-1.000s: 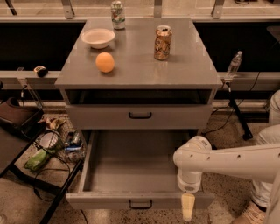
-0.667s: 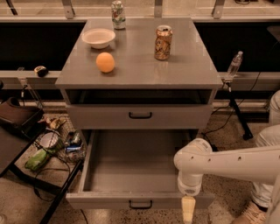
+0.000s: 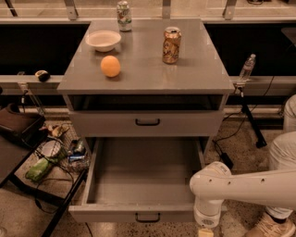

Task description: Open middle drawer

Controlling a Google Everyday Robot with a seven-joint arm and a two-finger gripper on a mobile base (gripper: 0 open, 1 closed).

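The middle drawer (image 3: 143,173) is pulled far out of the grey cabinet. Its wide, shallow tray is empty, and the black bar handle (image 3: 148,216) sits on its front near the bottom edge. My gripper (image 3: 206,232) hangs just outside the drawer's front right corner, at the bottom of the view and mostly cut off by it. My white arm (image 3: 249,185) reaches in from the right. The drawer above (image 3: 106,124), with its own black handle, is closed.
On the cabinet top (image 3: 203,74) stand a white bowl (image 3: 102,40), an orange (image 3: 110,66), a brown can (image 3: 171,45) and a green-white can (image 3: 123,9). A dark side table with a wire basket of clutter (image 3: 60,152) stands at the left. A water bottle (image 3: 247,68) stands at the right.
My arm and gripper have shifted slightly to the right and lower in the view. The middle drawer stays open as before.
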